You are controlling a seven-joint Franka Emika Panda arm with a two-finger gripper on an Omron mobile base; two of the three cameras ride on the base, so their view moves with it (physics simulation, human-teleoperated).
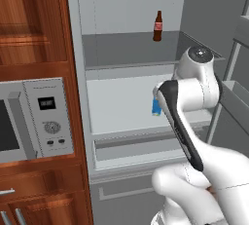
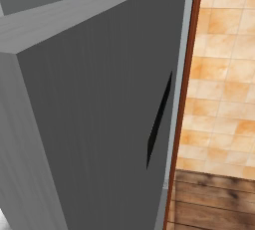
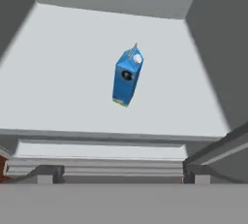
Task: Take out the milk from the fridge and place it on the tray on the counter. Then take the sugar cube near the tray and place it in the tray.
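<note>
Blue milk carton (image 3: pixel 127 76) upright mid-shelf in fridge (image 1: pixel 121 102); gripper (image 3: pixel 121 174) wide, empty: centre jaws, approach straight.

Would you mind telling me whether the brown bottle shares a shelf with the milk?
No, the brown bottle stands on the upper shelf, while the milk stands on the shelf below.

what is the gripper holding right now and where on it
Nothing is held. The gripper is open, its finger tips apart from the small blue milk carton, which stands alone on the pale fridge shelf ahead.
</note>
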